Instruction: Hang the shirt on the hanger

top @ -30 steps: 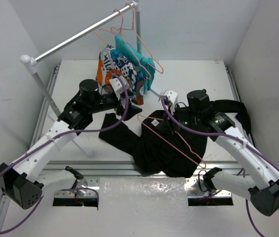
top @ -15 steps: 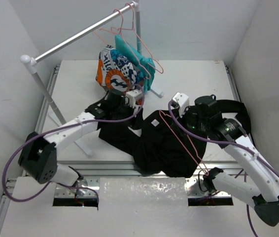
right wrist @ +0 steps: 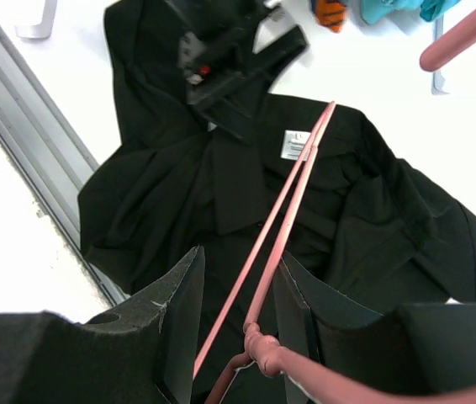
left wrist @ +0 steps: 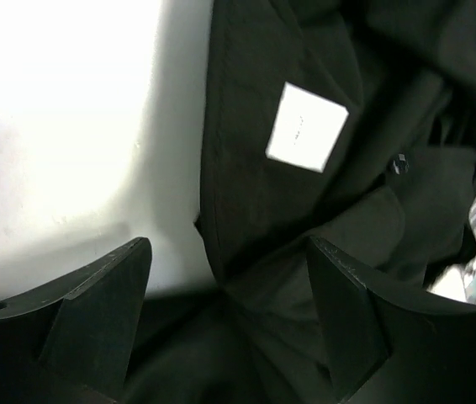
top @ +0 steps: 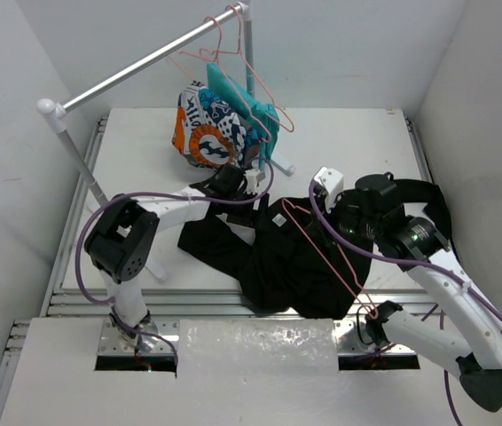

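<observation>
The black shirt (top: pixel 295 266) lies crumpled on the table, its white collar label (top: pixel 279 219) facing up. My left gripper (top: pixel 255 193) is open and low over the collar. In the left wrist view its fingers straddle black fabric (left wrist: pixel 255 177) just below the label (left wrist: pixel 307 126). My right gripper (top: pixel 338 229) hovers over the shirt's middle. It is shut on the pink wire hanger (top: pixel 322 248) near the neck (right wrist: pixel 259 345), and the hook curves past the camera. The hanger's far corner (right wrist: pixel 329 109) reaches next to the label (right wrist: pixel 295 145).
A clothes rack bar (top: pixel 145 62) crosses the back left on a slanted post (top: pixel 78 160). An orange, navy and white garment (top: pixel 207 133), a teal garment (top: pixel 242 102) and spare pink hangers (top: pixel 264 89) hang from it. A metal rail (top: pixel 189 302) runs along the table's near edge.
My left arm has dropped low and stretched right, bringing its open gripper down at the collar. My right arm has carried the hanger to the right, its far corner now beside the label.
</observation>
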`<state>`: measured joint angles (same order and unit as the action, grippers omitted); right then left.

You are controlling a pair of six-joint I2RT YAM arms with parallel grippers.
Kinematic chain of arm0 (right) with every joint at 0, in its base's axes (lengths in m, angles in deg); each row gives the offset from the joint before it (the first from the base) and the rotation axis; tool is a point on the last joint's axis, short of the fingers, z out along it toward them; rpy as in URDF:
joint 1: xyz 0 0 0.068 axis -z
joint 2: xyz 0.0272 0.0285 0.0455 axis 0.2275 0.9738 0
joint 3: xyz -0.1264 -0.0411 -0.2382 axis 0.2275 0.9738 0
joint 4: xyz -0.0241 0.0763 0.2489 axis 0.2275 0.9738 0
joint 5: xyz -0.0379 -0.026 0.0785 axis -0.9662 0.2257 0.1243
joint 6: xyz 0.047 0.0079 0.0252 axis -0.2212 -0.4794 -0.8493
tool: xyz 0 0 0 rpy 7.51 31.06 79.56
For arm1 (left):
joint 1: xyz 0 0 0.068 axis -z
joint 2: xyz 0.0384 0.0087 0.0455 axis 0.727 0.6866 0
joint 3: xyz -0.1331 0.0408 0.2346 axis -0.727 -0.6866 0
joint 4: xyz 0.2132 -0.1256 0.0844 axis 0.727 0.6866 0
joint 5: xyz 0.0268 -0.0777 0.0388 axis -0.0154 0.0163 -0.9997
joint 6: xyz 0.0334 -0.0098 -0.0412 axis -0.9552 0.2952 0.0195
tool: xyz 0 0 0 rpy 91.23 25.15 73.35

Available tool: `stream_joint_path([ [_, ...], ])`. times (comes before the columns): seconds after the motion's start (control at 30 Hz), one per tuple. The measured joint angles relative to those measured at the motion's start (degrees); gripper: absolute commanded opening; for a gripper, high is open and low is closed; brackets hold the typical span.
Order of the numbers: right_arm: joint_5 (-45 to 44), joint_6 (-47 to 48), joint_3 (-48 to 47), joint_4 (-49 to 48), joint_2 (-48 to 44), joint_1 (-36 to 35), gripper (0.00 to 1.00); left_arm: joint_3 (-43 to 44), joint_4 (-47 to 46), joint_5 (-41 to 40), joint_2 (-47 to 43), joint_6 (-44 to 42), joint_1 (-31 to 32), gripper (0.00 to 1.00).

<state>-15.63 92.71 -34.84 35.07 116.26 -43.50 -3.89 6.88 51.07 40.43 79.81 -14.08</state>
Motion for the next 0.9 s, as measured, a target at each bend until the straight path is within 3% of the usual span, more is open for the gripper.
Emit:
stream_joint_path([
  [0.33, 0.68, -0.22, 0.68, 0.02, -0.13, 0.00, 0.00, 3.78, -2.40, 1.01, 4.37, 4.46, -0.39, 0.69],
  [0.4, 0.98, -0.26, 0.96, 0.02, -0.02, 0.00, 0.00, 4.72, -2.67, 1.36, 4.42, 4.92, -0.39, 0.61],
  [0.43, 1.09, -0.28, 1.01, 0.02, 0.04, 0.00, 0.00, 5.07, -2.75, 1.40, 4.42, 5.11, -0.39, 0.50],
  [0.57, 1.27, -0.46, 1.11, -0.02, 0.37, 0.00, 0.00, 5.42, -2.89, 1.62, 4.57, 5.31, -0.42, 0.23],
  [0.63, 1.51, -0.46, 1.11, -0.02, 0.66, 0.00, 0.00, 5.42, -2.32, 1.92, 4.83, 4.92, -0.42, 0.18],
  [0.7, 2.12, -0.39, 1.09, 0.04, 1.16, 0.00, 0.00, 5.42, -1.40, 2.38, 5.01, 4.26, -0.42, 0.17],
  [0.8, 3.04, -0.07, 0.55, 0.52, 2.75, 0.00, 0.00, 5.51, -0.48, 2.99, 5.01, 3.08, -0.46, 0.38],
  [0.83, 3.15, 0.07, 0.26, 0.70, 3.34, 0.00, 0.00, 5.62, -0.04, 3.08, 5.03, 2.60, -0.46, 0.41],
  [0.9, 3.21, 0.46, 0.07, 0.76, 4.17, 0.00, 0.00, 6.08, 0.55, 3.10, 5.27, 2.38, -0.46, 0.38],
])
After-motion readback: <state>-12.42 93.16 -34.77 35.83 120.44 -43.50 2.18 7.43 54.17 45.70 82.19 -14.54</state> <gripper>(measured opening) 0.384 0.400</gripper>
